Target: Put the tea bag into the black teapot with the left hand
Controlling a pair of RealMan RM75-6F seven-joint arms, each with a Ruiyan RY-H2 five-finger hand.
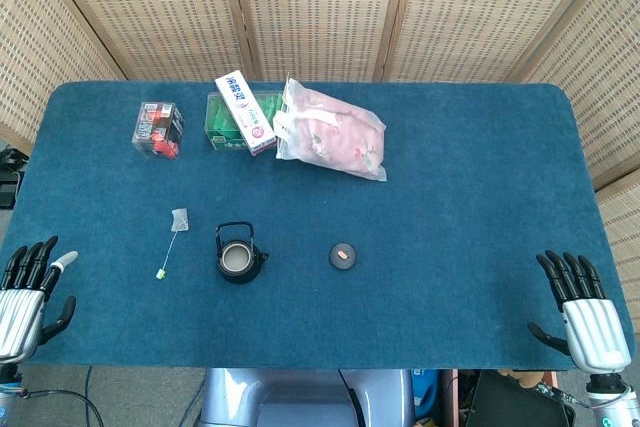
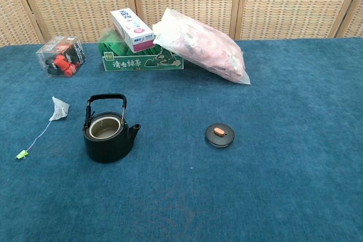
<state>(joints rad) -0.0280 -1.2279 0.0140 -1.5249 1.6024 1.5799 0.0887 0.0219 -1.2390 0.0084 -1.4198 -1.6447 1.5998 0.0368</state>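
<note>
A black teapot (image 1: 238, 255) (image 2: 108, 134) stands uncovered on the blue table, its handle upright. Its black lid (image 1: 343, 256) (image 2: 219, 134) with an orange knob lies apart to the right. The tea bag (image 1: 181, 219) (image 2: 59, 109) lies left of the pot, its string running down to a green tag (image 1: 160, 273) (image 2: 22, 154). My left hand (image 1: 28, 292) hovers over the table's front left corner, fingers apart and holding nothing. At the front right corner my right hand (image 1: 583, 309) is likewise spread and bare. Neither hand shows in the chest view.
Along the back stand a clear box (image 1: 158, 129) (image 2: 62, 56) of red items, a green tea carton (image 1: 228, 122) (image 2: 141, 59) with a white box (image 1: 245, 111) (image 2: 131, 29) on it, and a pink plastic bag (image 1: 333, 133) (image 2: 201, 43). Woven screens close off the rear.
</note>
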